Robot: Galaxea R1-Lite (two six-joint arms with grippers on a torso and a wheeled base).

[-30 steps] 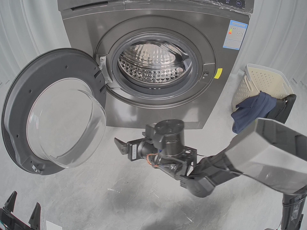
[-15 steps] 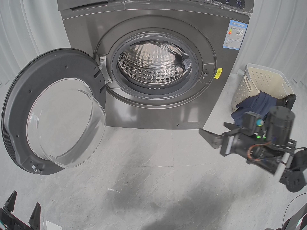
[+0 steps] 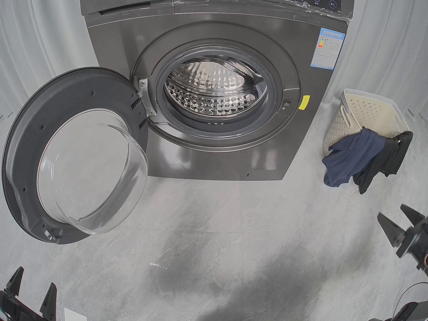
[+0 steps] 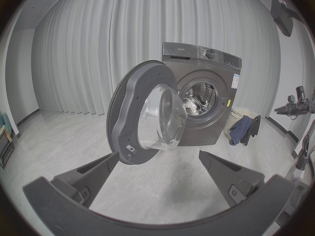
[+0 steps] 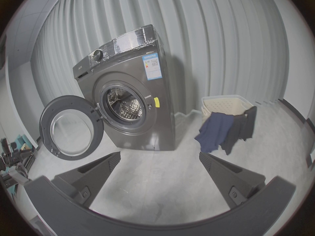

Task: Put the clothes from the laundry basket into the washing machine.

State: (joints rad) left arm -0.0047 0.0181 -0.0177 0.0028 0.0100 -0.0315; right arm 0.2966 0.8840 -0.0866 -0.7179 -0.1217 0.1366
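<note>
Now: your right gripper (image 3: 396, 215) hangs with jaws apart above the floor (image 3: 223, 255), near the laundry basket (image 3: 374, 108). Navy and black clothes (image 3: 356, 157) drape over the basket's front rim. The washing machine (image 3: 200, 157) door (image 3: 31, 157) stands open. Your left gripper (image 3: 34, 279) is likewise spread.

The washing machine (image 3: 214, 157) is glossy metal, the laundry basket (image 3: 370, 108) matt plastic, clothes (image 3: 352, 157) cloth.
</note>
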